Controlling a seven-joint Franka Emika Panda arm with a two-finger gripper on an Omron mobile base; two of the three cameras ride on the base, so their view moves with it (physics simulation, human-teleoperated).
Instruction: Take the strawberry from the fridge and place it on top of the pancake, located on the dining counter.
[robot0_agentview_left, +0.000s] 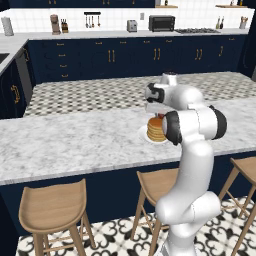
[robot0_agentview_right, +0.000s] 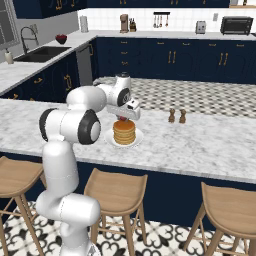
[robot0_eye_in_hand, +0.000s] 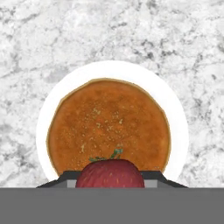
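Strawberry (robot0_eye_in_hand: 110, 174): clamped in the gripper (robot0_eye_in_hand: 110, 183), just above the pancake (robot0_eye_in_hand: 108, 124).
Handling: likely light, soft, bruisable; grip sits across its sides.
Gripper: closed on the fruit.
Plate (robot0_eye_in_hand: 175, 113): on dining counter (robot0_agentview_left: 75, 140).

The pancake (robot0_agentview_right: 124, 132) is sitting on a plate (robot0_eye_in_hand: 175, 113) on the dining counter (robot0_agentview_right: 200, 145), with the strawberry (robot0_eye_in_hand: 110, 174) hanging directly above it between the gripper (robot0_agentview_right: 122, 119) fingers. Two shakers (robot0_agentview_right: 177, 116) are standing on the counter to the pancake's right, and stools (robot0_agentview_right: 116, 192) are lining the counter's near side.
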